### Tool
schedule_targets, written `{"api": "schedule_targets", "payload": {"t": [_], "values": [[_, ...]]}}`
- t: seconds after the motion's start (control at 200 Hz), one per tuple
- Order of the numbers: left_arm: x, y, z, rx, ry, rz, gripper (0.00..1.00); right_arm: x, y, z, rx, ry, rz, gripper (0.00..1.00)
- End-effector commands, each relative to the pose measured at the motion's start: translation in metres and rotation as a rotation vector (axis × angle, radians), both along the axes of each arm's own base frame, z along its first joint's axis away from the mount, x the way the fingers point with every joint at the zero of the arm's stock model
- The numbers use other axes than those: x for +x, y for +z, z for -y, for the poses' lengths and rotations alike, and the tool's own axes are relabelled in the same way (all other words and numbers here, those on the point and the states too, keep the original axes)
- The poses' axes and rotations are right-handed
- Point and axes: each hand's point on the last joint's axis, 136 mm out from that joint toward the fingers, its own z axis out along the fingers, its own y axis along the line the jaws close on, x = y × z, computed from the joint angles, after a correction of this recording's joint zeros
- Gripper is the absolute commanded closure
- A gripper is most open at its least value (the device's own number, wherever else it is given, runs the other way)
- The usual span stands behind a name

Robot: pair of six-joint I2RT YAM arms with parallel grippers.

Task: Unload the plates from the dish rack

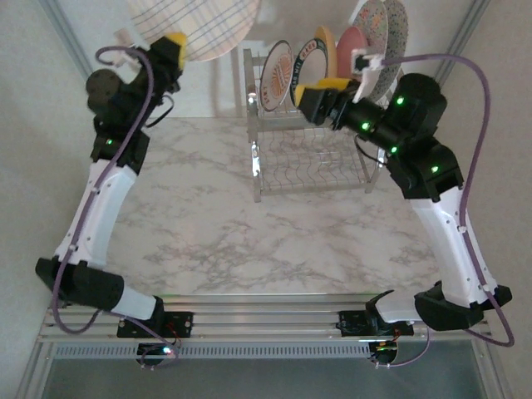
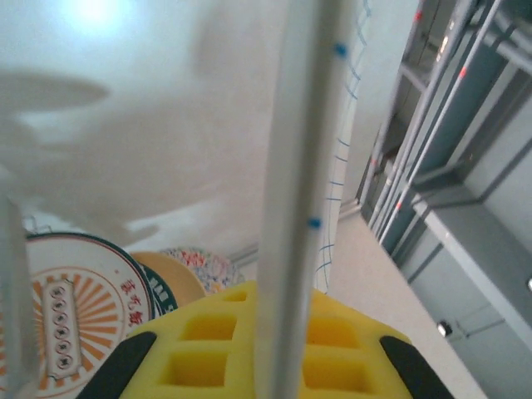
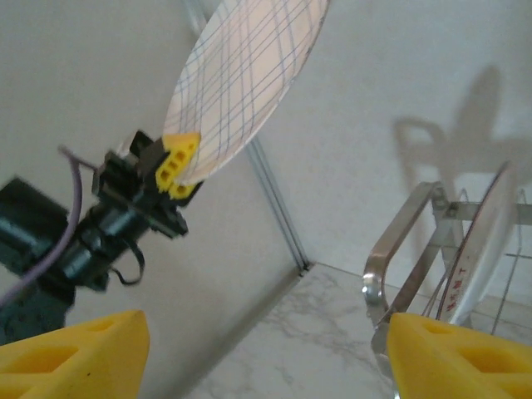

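Plate in left jaws: the left gripper (image 1: 173, 43) is clamped tight on the rim of a checked plate (image 1: 199, 25), which it holds high, well to the left of the rack.
Right jaws: the right gripper (image 1: 320, 91) is spread wide with nothing between its fingers, just in front of the racked plates.
Done: by my judgement, one plate is lifted out but not yet set down.
Left to do: six plates stand on edge in the upper tier of the dish rack (image 1: 307, 166): sunburst plate (image 1: 277, 75), black-rimmed white plate, yellow plate (image 1: 326, 48), pink plate (image 1: 352, 43), floral plate (image 1: 371, 21) and speckled plate (image 1: 396, 29).
Surface: a white marble-patterned table (image 1: 249, 237) carries the rack at its far side.
Room: pale walls (image 1: 33, 125) with metal frame posts (image 1: 71, 37) in the corners.
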Motion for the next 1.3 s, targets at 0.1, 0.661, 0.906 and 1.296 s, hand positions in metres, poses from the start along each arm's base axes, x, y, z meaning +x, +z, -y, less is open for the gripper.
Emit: {"api": "schedule_targets", "payload": {"t": [0.1,0.661,0.906,1.296], "values": [[-0.024,-0.039,-0.061,-0.126,0.103,-0.010,1.00,-0.020,-0.021,-0.031,-0.235,-0.073,0.280,0.22],[-0.021,-0.321,-0.101,-0.013,0.290,-0.491,1.00,-0.065,-0.069,-0.106,-0.364,-0.010,0.333,0.06],[-0.010,-0.375,-0.099,0.045,0.271,-0.547,1.00,-0.062,-0.083,-0.105,-0.390,-0.015,0.285,0.02],[0.017,-0.422,-0.093,0.069,0.218,-0.588,1.00,-0.058,-0.088,-0.101,-0.395,-0.046,0.256,0.01]]}}
